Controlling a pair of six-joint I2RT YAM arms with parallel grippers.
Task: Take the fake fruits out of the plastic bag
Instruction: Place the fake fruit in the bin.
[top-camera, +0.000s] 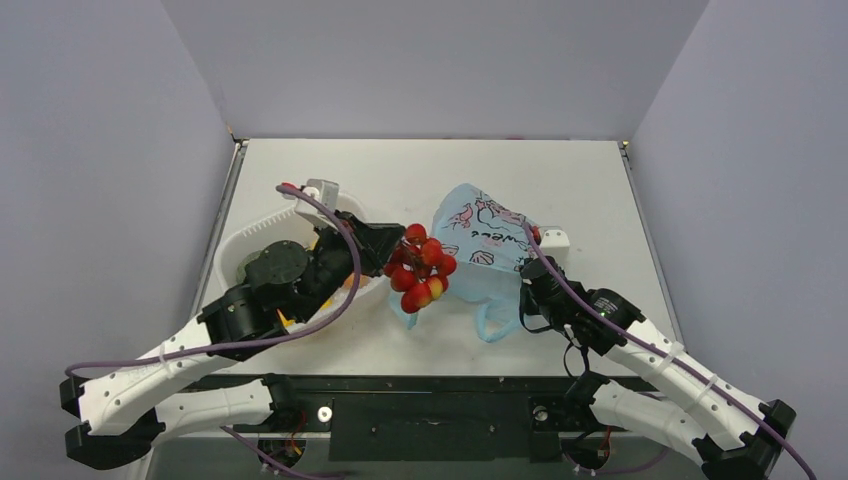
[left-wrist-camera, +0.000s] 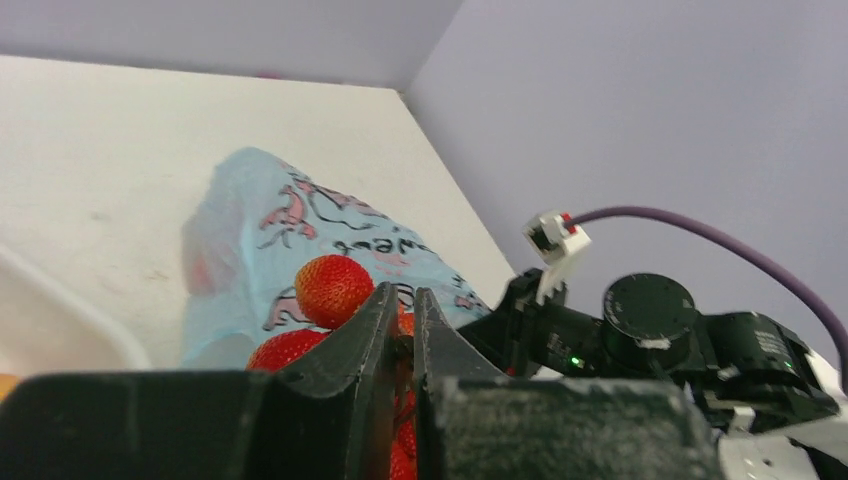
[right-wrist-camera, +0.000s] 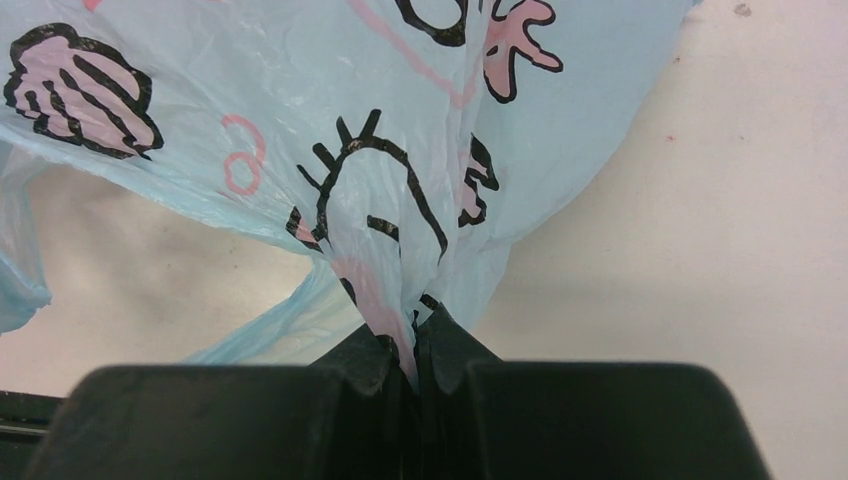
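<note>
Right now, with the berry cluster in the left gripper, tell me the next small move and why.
Probably draw the left gripper a little to the left, away from the plastic bag. Its jaws are shut on the berry cluster, which hangs right at the bag's edge. The right gripper pinches the bag's film and anchors it, so the pull should separate the two.

My left arm (top-camera: 150, 385) and right arm (top-camera: 680, 380) wear white shells over black round joint housings (top-camera: 275, 268). A purple cable (left-wrist-camera: 650, 210) runs along each. My left pincer (left-wrist-camera: 404, 300) is matte black, its fingers (left-wrist-camera: 345, 355) wedge-shaped. A green light (left-wrist-camera: 575, 361) glows on my right wrist, beside a white connector (left-wrist-camera: 557, 240).
</note>
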